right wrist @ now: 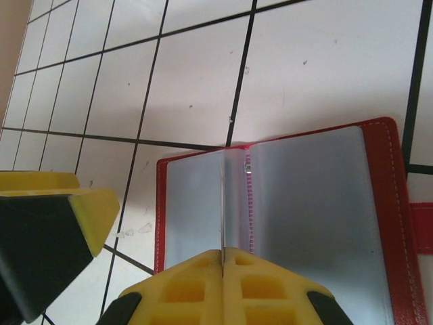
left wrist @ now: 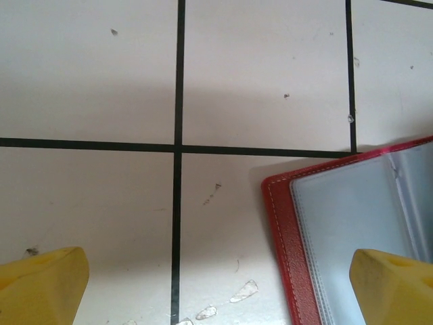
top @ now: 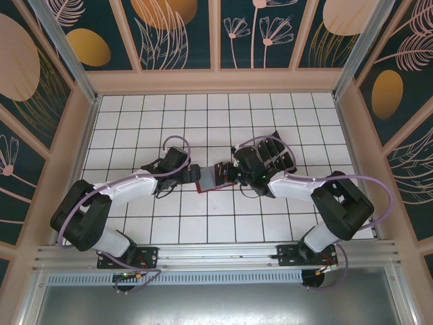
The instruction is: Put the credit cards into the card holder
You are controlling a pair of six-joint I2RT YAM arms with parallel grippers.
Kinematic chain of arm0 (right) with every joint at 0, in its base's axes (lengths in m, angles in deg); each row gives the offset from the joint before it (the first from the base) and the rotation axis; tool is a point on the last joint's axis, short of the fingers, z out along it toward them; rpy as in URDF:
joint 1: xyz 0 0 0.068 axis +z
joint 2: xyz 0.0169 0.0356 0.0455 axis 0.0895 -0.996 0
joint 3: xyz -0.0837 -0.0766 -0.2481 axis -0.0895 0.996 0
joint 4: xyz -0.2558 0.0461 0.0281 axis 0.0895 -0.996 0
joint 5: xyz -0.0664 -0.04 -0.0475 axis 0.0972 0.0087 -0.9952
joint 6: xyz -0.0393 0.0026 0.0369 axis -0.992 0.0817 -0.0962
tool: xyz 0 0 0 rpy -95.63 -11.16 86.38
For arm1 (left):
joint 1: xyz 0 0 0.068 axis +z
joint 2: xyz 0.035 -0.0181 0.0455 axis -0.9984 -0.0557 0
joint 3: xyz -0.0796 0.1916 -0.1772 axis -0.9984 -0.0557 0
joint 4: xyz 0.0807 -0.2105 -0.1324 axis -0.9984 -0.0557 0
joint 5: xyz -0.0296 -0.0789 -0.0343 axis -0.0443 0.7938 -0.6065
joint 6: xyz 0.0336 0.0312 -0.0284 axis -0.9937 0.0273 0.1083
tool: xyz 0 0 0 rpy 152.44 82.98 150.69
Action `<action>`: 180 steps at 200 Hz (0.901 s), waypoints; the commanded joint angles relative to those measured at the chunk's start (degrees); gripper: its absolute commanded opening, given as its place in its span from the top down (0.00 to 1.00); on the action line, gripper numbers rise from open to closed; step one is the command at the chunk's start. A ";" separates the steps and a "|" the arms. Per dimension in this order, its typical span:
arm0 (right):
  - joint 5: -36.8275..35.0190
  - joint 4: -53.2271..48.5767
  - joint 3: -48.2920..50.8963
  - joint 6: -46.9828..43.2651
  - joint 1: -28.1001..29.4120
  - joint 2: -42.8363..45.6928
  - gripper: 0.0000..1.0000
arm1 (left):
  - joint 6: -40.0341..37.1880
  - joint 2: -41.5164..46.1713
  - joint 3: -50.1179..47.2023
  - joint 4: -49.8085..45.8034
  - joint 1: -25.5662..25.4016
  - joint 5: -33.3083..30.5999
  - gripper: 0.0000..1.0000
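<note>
The left arm [top: 128, 184] and the right arm [top: 298, 184] each fold out to an elbow near their own side of the worktop [top: 135, 122]. Their forearms then angle inward, so the two wrists face each other close together near the middle. The left gripper [top: 189, 175] sits low over the worktop with its yellow fingertips [left wrist: 40, 284] spread wide and nothing between them. The right gripper [top: 229, 175] has its yellow fingers [right wrist: 196, 288] pressed flat together, with a thin clear leaf of the card holder [right wrist: 311, 203] caught edge-on in the seam.
</note>
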 commanded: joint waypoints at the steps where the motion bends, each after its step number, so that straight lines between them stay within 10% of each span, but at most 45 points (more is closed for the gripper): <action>1: 0.58 2.54 0.26 0.49 -0.09 -1.27 1.00 | 1.06 0.79 0.58 -2.01 -0.12 -2.56 0.01; 180: 0.08 4.79 -3.01 3.61 2.52 -3.17 1.00 | -3.40 0.57 1.91 -4.46 2.43 -2.04 0.01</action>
